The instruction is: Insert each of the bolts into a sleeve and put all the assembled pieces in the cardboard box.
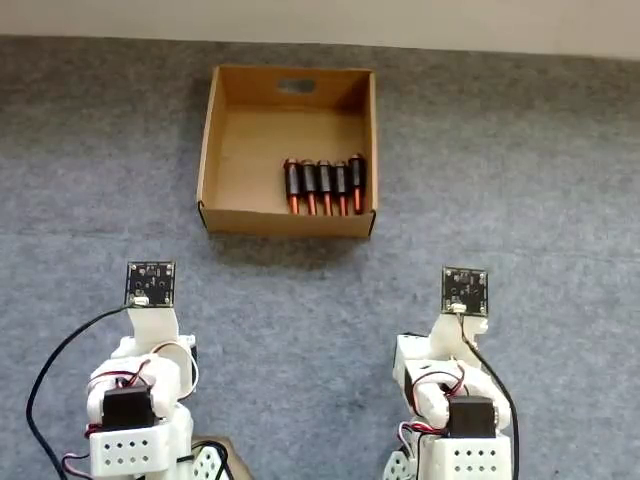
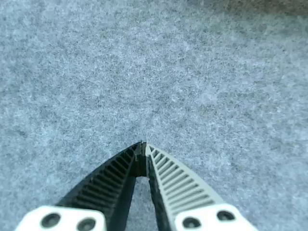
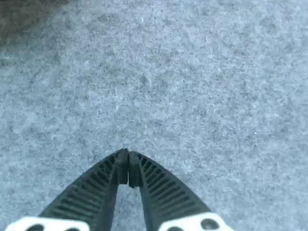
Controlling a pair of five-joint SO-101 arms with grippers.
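The left gripper [image 2: 143,147] has one black finger and one pale finger, pressed together at the tips with nothing between them, and it sits just above bare grey covering. The right gripper [image 3: 124,155] has two black fingers, likewise pressed together at the tips and empty, over the same covering. The table [image 1: 90,160] carries this grey felt-like covering across the whole work area. The left arm [image 1: 140,405] and the right arm [image 1: 452,410] stand at the near edge, well apart from each other, each folded back close to its base, with its wrist camera board pointing toward the far side. The cardboard box [image 1: 211,150] lies on the table beyond the arms, roughly midway between them, open side up and well apart from both grippers. An oval hand cut-out [image 1: 296,85] is in its far wall. Five assembled pieces [image 1: 325,187] lie on the box floor in the near right corner, side by side in a tight row. Each piece has its black sleeve toward the far side, with the orange bolt end projecting toward the near wall. The rightmost piece lies just beside the right wall.
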